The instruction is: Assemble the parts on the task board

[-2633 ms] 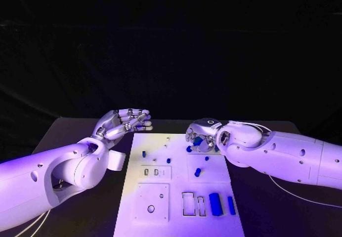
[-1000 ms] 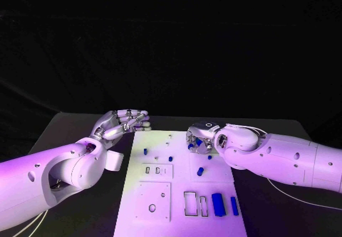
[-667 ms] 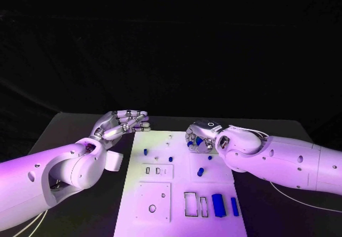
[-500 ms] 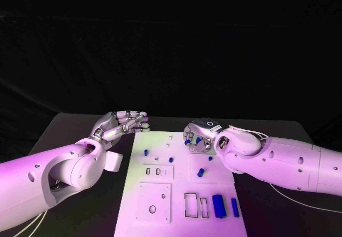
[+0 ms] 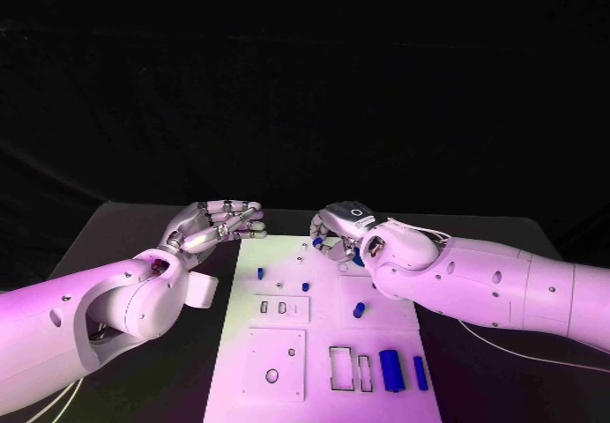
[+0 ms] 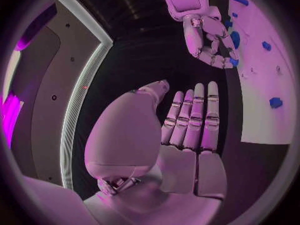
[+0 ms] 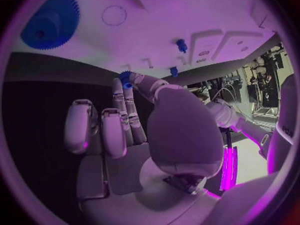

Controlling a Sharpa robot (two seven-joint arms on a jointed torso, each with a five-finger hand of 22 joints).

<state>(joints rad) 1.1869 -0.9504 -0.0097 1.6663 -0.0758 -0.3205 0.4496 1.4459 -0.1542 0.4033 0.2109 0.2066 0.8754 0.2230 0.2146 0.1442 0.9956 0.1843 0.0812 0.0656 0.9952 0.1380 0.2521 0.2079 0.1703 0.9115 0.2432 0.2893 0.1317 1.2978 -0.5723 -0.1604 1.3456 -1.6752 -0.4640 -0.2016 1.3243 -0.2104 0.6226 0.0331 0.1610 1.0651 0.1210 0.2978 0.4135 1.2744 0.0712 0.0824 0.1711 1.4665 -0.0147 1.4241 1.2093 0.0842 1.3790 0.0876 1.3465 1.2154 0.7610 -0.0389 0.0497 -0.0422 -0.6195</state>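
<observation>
Right hand (image 5: 336, 236) pinches small blue part (image 7: 127, 78); left hand (image 5: 216, 222) empty, fingers apart.

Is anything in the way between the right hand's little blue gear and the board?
Nothing visible. The right hand pinches the small gear at its fingertips, above the far end of the board, with the dark table beyond it.
</observation>
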